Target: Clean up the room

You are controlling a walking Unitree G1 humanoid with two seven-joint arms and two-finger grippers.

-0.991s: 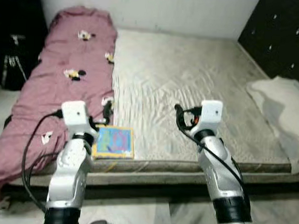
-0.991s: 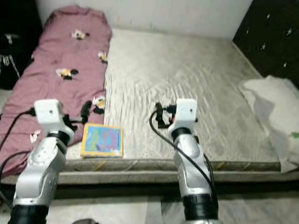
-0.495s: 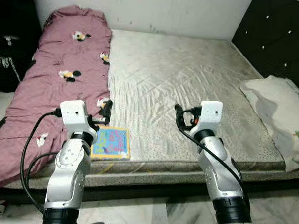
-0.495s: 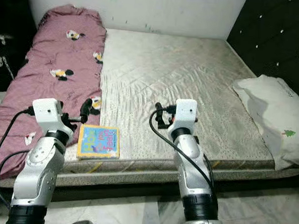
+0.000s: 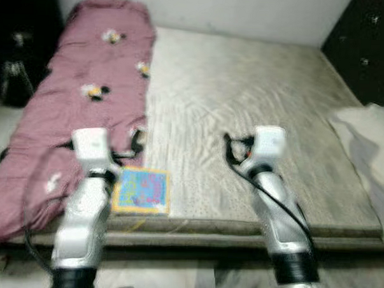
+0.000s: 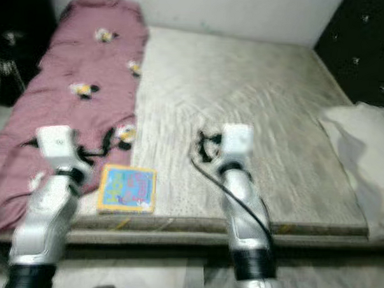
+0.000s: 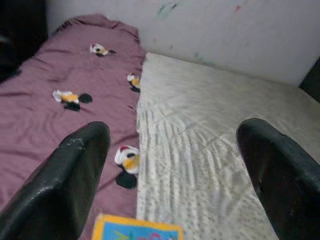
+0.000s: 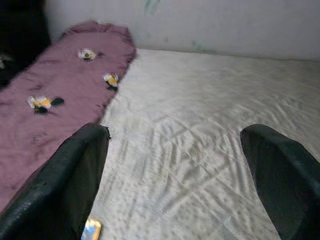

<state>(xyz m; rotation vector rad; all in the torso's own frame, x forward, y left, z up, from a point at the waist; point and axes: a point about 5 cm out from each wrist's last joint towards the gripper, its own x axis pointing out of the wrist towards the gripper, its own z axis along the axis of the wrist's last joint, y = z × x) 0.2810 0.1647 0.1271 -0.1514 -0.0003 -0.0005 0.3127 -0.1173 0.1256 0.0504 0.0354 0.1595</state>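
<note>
Grippers, left (image 7: pixel 172 170) and right (image 8: pixel 175 175), are hovering with fingers spread above the mattress (image 5: pixel 257 108); a colourful book (image 5: pixel 141 190) is lying beside the maroon blanket (image 5: pixel 72 107).

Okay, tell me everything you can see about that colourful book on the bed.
The book is a thin, roughly square one with a yellow-orange border and a light blue cover bearing blurred pink and green markings. It lies flat and closed near the front edge of the mattress, right beside the maroon blanket; whether it overlaps the blanket is unclear. The left gripper hovers just behind it, fingers open, not touching. Details of the cover are too blurred to read.
</note>
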